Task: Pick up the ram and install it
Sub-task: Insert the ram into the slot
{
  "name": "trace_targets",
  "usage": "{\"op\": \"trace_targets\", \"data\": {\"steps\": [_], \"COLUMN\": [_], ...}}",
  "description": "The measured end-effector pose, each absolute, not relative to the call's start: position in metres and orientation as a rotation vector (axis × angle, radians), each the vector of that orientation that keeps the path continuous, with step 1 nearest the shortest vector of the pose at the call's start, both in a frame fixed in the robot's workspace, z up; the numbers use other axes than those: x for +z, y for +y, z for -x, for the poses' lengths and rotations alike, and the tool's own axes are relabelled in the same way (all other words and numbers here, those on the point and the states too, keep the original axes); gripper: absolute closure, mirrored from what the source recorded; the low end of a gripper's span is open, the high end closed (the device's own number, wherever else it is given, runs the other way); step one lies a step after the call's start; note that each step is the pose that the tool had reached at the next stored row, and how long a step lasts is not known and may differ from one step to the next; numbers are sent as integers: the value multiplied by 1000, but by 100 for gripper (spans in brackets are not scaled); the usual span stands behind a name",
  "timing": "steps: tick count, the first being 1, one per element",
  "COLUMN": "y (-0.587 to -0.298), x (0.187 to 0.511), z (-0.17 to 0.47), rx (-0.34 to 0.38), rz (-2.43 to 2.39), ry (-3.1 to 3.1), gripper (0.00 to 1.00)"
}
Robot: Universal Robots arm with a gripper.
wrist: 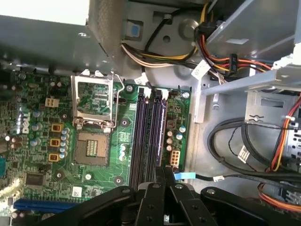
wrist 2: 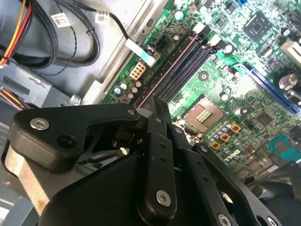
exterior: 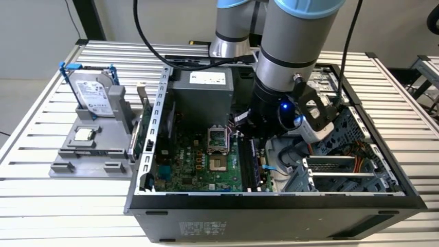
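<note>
We read the ram (wrist: 163, 136) as the slim dark bar seen edge-on along the outermost of the black memory slots (wrist: 141, 136), running straight out from the gripper's (wrist: 164, 173) fingertips. In the second wrist view the same bar (wrist 2: 170, 70) starts at the gripper's (wrist 2: 157, 107) tips and carries a faint reddish edge. We cannot tell whether it is fully seated in the slot.

The fingers (wrist: 155, 188) are drawn close together in both wrist views. We cannot make out whether they pinch the ram or only stand at it.

Beside the ram, on the side away from the other slots, sits a small white connector (wrist: 175, 157). Past the slots on the other side lies the open processor socket (wrist: 91, 148) on the green motherboard (wrist: 37, 141).

In the exterior view the arm (exterior: 295, 62) reaches down into the open computer case (exterior: 274, 216). Well away from the gripper, outside the case, a grey rack (exterior: 89, 152) holds a hard drive (exterior: 92, 92) and a processor chip (exterior: 84, 135).
</note>
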State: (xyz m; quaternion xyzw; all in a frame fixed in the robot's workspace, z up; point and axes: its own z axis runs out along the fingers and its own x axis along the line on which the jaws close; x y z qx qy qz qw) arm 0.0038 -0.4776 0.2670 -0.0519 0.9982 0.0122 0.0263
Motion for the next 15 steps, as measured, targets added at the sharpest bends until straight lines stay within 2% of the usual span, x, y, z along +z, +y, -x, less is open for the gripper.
{"op": "trace_targets", "data": {"steps": [15], "y": [-478], "x": [269], "z": [-6], "rx": [44], "rz": [392], "ry": [3066], "gripper": [100]}}
